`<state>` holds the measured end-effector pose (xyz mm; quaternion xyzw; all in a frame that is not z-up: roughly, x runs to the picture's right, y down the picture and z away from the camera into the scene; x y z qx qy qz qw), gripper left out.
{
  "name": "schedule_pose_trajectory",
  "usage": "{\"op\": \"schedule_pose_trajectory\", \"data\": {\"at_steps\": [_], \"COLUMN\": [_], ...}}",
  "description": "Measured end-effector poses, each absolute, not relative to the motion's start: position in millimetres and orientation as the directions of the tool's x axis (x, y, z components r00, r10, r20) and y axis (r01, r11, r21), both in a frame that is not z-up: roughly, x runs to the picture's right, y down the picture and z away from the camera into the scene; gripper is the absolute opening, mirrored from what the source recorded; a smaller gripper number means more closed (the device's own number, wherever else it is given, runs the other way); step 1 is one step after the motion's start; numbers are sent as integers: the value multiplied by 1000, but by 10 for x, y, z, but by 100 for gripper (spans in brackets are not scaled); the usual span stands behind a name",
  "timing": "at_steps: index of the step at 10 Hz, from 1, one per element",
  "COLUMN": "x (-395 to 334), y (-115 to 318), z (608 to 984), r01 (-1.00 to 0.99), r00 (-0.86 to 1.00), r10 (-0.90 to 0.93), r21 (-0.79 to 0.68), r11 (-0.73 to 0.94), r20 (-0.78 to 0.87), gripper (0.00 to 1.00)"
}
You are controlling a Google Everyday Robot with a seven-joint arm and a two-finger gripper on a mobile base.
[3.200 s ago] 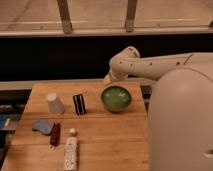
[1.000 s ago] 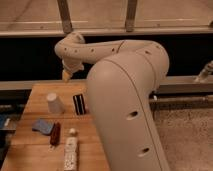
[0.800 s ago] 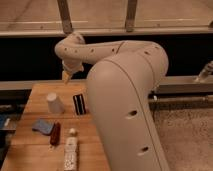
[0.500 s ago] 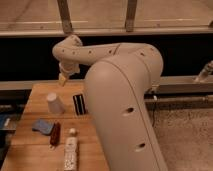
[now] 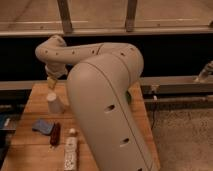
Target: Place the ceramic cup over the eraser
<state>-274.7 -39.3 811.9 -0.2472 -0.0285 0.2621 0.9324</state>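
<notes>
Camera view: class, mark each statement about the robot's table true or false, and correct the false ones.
1. The tool hovers above the ceramic cup. True.
2. The ceramic cup lies on its side. False: it stands on the table.
3. The eraser is in plain sight. False: it cannot be seen; the robot's arm blocks much of the table.
4. The blue pad lies beside the dark red-brown oblong object. True.
5. The tool grips the blue pad. False: it is open and holds nothing.

Single view, high and close behind the arm (image 5: 105, 100), looking down and forward.
White shell filling mid-frame, wooden table (image 5: 30, 107) lower left, gripper (image 5: 51, 83) at the far edge just above the ceramic cup (image 5: 55, 103).
</notes>
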Motion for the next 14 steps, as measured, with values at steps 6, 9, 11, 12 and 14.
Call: {"op": "schedule_pose_trajectory", "data": {"at_steps": [6, 9, 11, 12, 14], "x": [-2949, -3003, -3078, -3090, -3080], "y": [24, 153, 262, 299, 375], "z": [8106, 8163, 8238, 8276, 8375], "r01": [-398, -385, -377, -377, -381], "r00": [908, 913, 915, 915, 913], "r10": [406, 393, 388, 387, 385], "r21": [-526, -553, -581, -591, -611], "r11": [752, 739, 721, 713, 694], "r20": [-106, -110, -113, -116, -132], "gripper": [70, 70, 70, 70, 70]}}
